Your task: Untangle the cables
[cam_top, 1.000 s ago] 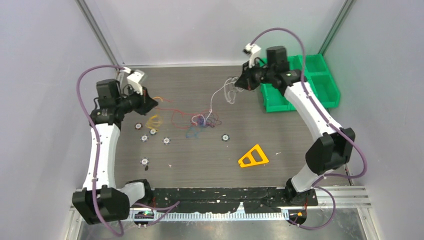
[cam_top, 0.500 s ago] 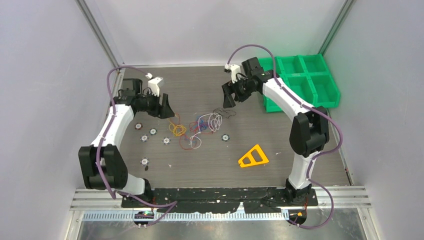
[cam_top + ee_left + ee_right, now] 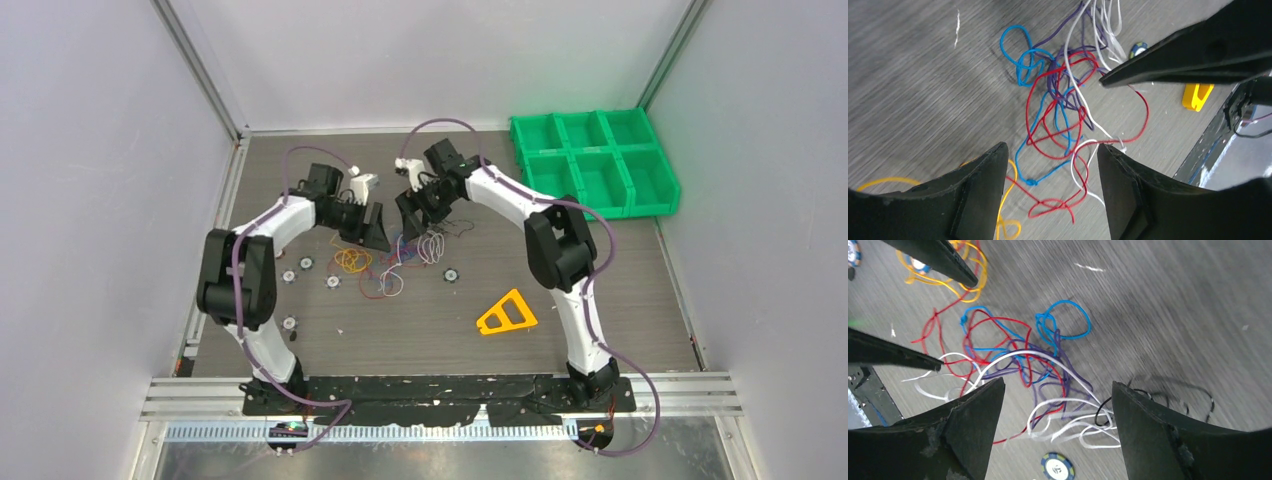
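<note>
The cables (image 3: 404, 254) lie in one loose tangle on the dark table: red (image 3: 1083, 65), blue (image 3: 1020, 55), purple (image 3: 1054, 82), white (image 3: 1068, 402), a yellow-orange one (image 3: 350, 260) at the left and a thin black one (image 3: 1168, 390) at the right. My left gripper (image 3: 375, 232) hovers open over the tangle's left side, and its wrist view shows nothing between its jaws (image 3: 1052, 150). Just above the white loops my right gripper (image 3: 410, 215) also stands open and holds nothing (image 3: 1057, 385). The two grippers are close together, tips facing.
A green compartment bin (image 3: 590, 165) stands at the back right. An orange triangle piece (image 3: 507, 313) lies at the front right of the tangle. Small round chips (image 3: 451, 273) (image 3: 305, 264) are scattered around the cables; one (image 3: 1057, 467) lies under the right gripper.
Both grippers have opened and let go of the cables they pulled apart. The stretched cables dropped back into a heap, and both arms swung inward over it.
</note>
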Controlling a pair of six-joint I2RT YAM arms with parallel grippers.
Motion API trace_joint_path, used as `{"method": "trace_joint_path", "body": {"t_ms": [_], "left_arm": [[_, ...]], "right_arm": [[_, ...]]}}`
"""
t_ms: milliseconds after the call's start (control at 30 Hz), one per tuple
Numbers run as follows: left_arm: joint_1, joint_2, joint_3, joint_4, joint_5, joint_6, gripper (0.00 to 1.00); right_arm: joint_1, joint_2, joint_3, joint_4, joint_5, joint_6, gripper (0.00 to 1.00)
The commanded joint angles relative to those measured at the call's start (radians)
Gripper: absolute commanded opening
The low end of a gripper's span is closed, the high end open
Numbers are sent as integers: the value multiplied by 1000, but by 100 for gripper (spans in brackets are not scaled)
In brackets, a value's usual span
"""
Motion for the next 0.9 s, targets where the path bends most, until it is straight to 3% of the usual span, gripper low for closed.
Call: {"method": "trace_joint_path", "body": {"t_ms": [0, 100, 167, 267, 300, 333, 400, 500, 667, 867], "left_arm": [[-36, 63, 24, 118, -24, -140, 66], [-42, 110, 18, 158, -31, -206, 63], [-50, 137, 17, 176, -20, -238, 62], [-65, 162, 8, 214, -23, -282, 62], [-68, 167, 8, 224, -23, -286, 60], [-69, 172, 5, 235, -9, -288, 52], [-69, 160, 4, 250, 14, -291, 24], [-52, 53, -18, 234, 36, -250, 0], [111, -235, -108, 194, 76, -181, 0], [359, -392, -100, 42, 129, -89, 0]], "right_arm": [[-7, 41, 40, 26, -61, 44, 83], [-1, 59, 1, 58, -70, 62, 76], [-2, 64, -22, 70, -74, 71, 59], [-10, 39, -49, 86, -109, 79, 23], [-14, 9, -57, 97, -140, 83, 17], [-15, -9, -77, 125, -154, 93, 8], [-15, -76, -101, 160, -196, 107, 6], [-26, -189, -126, 167, -213, 115, 5], [-136, -365, -194, 113, -109, 47, 5], [-288, -466, -278, 42, -63, -10, 5]]}}
